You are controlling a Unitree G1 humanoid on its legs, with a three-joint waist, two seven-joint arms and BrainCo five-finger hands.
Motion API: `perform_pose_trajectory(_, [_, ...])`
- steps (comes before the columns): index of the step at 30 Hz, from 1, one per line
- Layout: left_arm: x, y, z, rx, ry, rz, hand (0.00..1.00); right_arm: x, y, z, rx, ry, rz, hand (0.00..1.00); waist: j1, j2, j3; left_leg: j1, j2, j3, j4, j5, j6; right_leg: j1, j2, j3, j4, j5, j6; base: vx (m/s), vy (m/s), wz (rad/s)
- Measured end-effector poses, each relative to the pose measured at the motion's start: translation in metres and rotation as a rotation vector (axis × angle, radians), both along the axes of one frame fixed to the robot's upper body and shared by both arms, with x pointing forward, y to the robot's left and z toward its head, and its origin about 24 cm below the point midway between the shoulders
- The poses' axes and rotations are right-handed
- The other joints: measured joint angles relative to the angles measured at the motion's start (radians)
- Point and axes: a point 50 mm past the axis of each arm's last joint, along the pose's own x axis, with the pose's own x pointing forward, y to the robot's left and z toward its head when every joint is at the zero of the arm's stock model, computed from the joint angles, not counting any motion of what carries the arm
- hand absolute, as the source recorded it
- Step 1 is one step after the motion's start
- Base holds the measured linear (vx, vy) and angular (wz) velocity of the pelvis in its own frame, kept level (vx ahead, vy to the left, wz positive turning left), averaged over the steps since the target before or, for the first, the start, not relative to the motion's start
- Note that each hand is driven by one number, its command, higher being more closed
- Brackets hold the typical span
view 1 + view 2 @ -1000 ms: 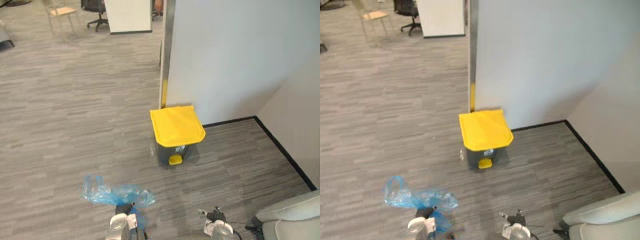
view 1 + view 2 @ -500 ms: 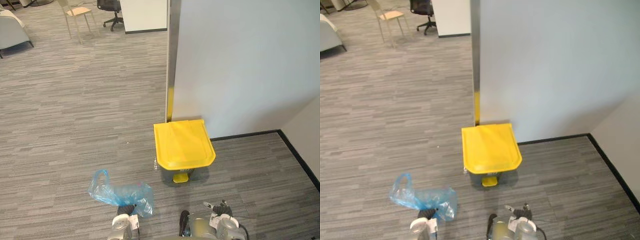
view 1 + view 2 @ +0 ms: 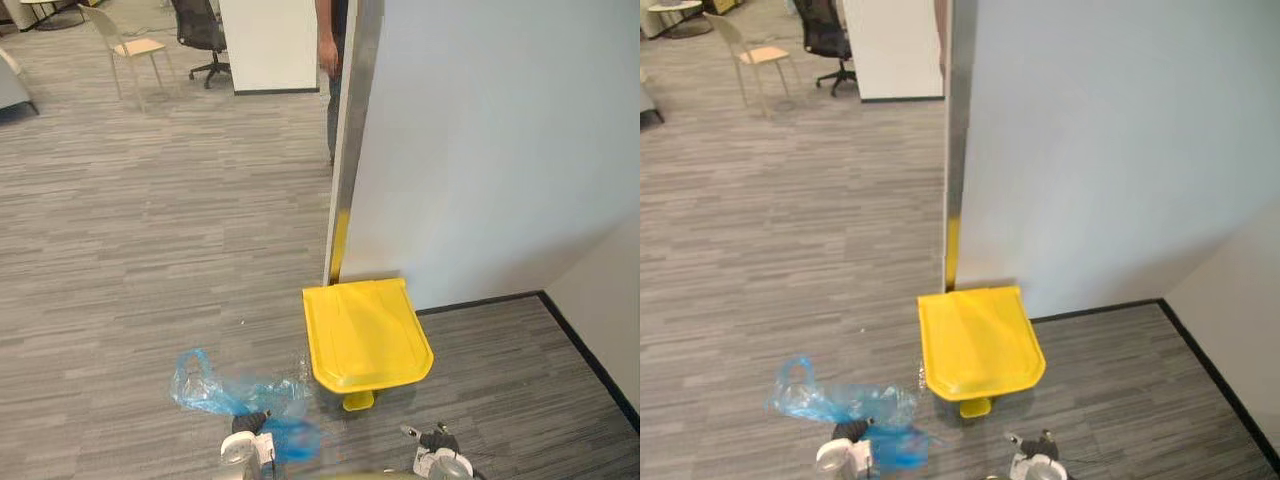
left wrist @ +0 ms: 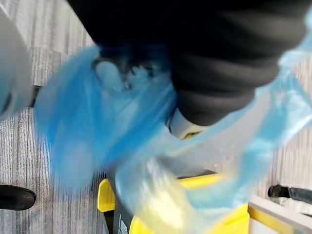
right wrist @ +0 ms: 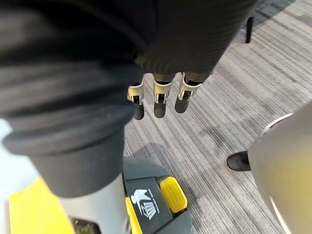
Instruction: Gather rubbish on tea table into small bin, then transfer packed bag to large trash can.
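Observation:
The large trash can, grey with a shut yellow lid and a yellow pedal, stands on the carpet at the foot of a pale partition. A crumpled blue plastic bag hangs just left of the can, held by my left hand at the lower edge of the view. In the left wrist view the blue bag wraps around the hand's dark cover and veils its fingers, with the can's yellow lid below. My right hand hangs over the floor by the can, fingers straight and holding nothing.
The partition's metal edge rises behind the can, and a black skirting runs along the wall. A person stands behind the partition. A wooden chair, an office chair and a white cabinet stand far back.
The camera has moved: the can now sits nearer and more beneath me, and the pale seat at the right has left the picture. The bag swings by my left hand. A person has appeared behind the partition.

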Motion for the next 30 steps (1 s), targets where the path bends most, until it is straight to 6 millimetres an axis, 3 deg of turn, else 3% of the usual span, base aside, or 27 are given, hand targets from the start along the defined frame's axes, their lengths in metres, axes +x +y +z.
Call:
perform_pose_trajectory(3, [-0.004, 0.008, -0.001, 0.02, 0.013, 0.005, 1.0, 0.0, -0.003, 0.0, -0.001, 0.001, -0.018, 0.0, 0.001, 0.002, -0.003, 0.029, -0.014, 0.02, -0.049, 0.015, 0.003, 0.0, -0.001, 0.022, -0.018, 0.012, 0.006, 0.01, 0.059, -0.23])
perform_pose_trajectory(8, [-0.014, 0.015, -0.004, 0.025, 0.039, 0.041, 1.0, -0.001, -0.01, -0.001, -0.014, 0.022, -0.013, 0.0, 0.005, 0.029, -0.006, 0.048, -0.022, 0.051, -0.09, 0.022, 0.003, 0.0, 0.01, 0.058, -0.049, 0.035, 0.003, 0.01, 0.015, -0.21])
perform_pose_trajectory(13, [-0.018, 0.021, -0.004, 0.036, 0.047, 0.058, 1.0, 0.001, -0.01, 0.0, -0.018, 0.018, 0.004, 0.0, 0.01, 0.012, 0.006, 0.07, -0.029, 0.058, -0.105, 0.022, 0.004, -0.006, 0.006, 0.068, -0.02, 0.026, -0.003, -0.02, -0.007, -0.1])
perform_pose_trajectory(16, [-0.011, 0.025, -0.002, 0.04, 0.029, 0.073, 1.0, 0.005, -0.005, 0.0, -0.013, 0.01, 0.031, 0.0, 0.01, -0.011, 0.036, 0.086, -0.051, 0.026, -0.111, 0.0, 0.034, -0.051, -0.029, 0.038, 0.137, -0.036, 0.002, -0.09, 0.018, 0.15])
perform_pose_trajectory(18, [0.0, 0.021, 0.001, 0.028, 0.002, 0.072, 1.0, 0.008, -0.012, 0.002, -0.033, -0.002, 0.029, 0.0, 0.003, -0.002, 0.083, 0.123, -0.057, -0.067, -0.101, -0.028, 0.069, -0.197, -0.065, -0.014, 0.463, -0.074, 0.0, -0.1, 0.027, 0.32])
perform_pose_trajectory(20, [0.004, 0.02, 0.002, 0.028, -0.005, 0.069, 1.0, 0.011, -0.013, 0.004, -0.037, -0.011, 0.031, 0.0, 0.008, -0.004, 0.09, 0.114, -0.027, -0.084, -0.035, -0.07, 0.074, -0.265, -0.049, -0.043, 0.454, -0.087, -0.017, 0.05, 0.046, 0.33])
perform_pose_trajectory(23, [0.008, 0.02, 0.003, 0.028, -0.011, 0.064, 1.0, 0.019, -0.012, 0.007, -0.041, -0.046, 0.033, 0.0, 0.01, -0.01, 0.105, 0.097, 0.017, -0.102, 0.075, -0.14, 0.059, -0.36, -0.03, -0.072, 0.273, -0.001, -0.004, 0.12, -0.001, 0.25])
perform_pose_trajectory(25, [0.01, 0.02, 0.003, 0.027, -0.014, 0.064, 1.0, 0.021, -0.01, 0.008, -0.04, -0.049, 0.034, 0.0, 0.009, -0.019, 0.108, 0.101, 0.026, -0.11, 0.139, -0.192, 0.039, -0.368, -0.027, -0.097, 0.253, 0.019, -0.006, 0.26, -0.129, 0.29])
perform_pose_trajectory(26, [0.011, 0.018, 0.004, 0.024, -0.019, 0.064, 1.0, 0.021, -0.008, 0.007, -0.035, -0.046, 0.035, 0.0, 0.01, -0.027, 0.109, 0.102, 0.02, -0.128, 0.18, -0.234, 0.015, -0.335, -0.029, -0.081, 0.243, -0.006, -0.005, 0.43, -0.264, 0.32])
perform_pose_trajectory(27, [0.012, 0.019, 0.004, 0.024, -0.021, 0.064, 1.0, 0.022, -0.007, 0.007, -0.031, -0.048, 0.035, 0.0, 0.012, -0.032, 0.109, 0.102, 0.016, -0.132, 0.193, -0.249, 0.003, -0.314, -0.032, -0.068, 0.222, -0.047, 0.02, 0.39, -0.233, 0.1])
perform_pose_trajectory(28, [0.017, 0.013, 0.005, 0.009, -0.031, 0.06, 1.0, 0.029, -0.01, 0.01, -0.041, -0.065, 0.04, 0.0, 0.021, 0.0, 0.127, 0.105, 0.04, -0.139, 0.219, -0.274, -0.016, -0.315, -0.012, -0.074, 0.242, -0.056, 0.056, 0.41, -0.208, 0.03])
perform_pose_trajectory(29, [0.021, 0.005, 0.006, -0.009, -0.04, 0.057, 1.0, 0.036, -0.014, 0.014, -0.049, -0.087, 0.025, 0.0, 0.02, 0.03, 0.143, 0.103, 0.063, -0.167, 0.216, -0.272, -0.019, -0.317, 0.011, -0.09, 0.256, -0.063, 0.046, 0.3, -0.132, 0.07])
perform_pose_trajectory(30, [0.021, 0.005, 0.006, -0.011, -0.041, 0.056, 1.0, 0.037, -0.015, 0.014, -0.05, -0.09, 0.021, 0.0, 0.018, 0.033, 0.145, 0.104, 0.067, -0.178, 0.213, -0.272, -0.019, -0.317, 0.013, -0.096, 0.264, -0.064, 0.042, 0.32, -0.141, 0.32])
